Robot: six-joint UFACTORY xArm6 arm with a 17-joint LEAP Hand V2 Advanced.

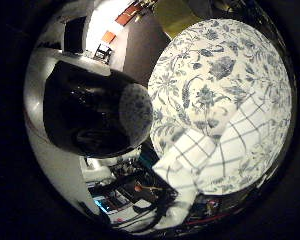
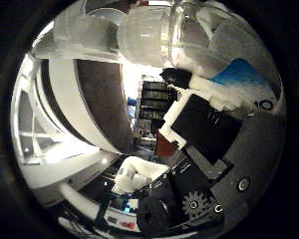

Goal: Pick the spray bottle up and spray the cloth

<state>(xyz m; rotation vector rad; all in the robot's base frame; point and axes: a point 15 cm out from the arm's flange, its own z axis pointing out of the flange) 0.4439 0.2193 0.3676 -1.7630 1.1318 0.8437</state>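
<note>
One bottle held above one cloth.
Spray bottle (image 2: pixel 154 32), apparently clasped by the hand's (image 2: pixel 204 149) curled fingers, rides close against the palm; checked cloth (image 1: pixel 225 150) lies on the floral-covered desk (image 1: pixel 215 65) that the palm faces.

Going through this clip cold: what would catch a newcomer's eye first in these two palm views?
The blue-flowered tablecloth fills much of the little finger side view, with a checked cloth lying on it. In the thumb side view a clear spray bottle sits close to the palm, beside the hand and its white and black parts.
</note>
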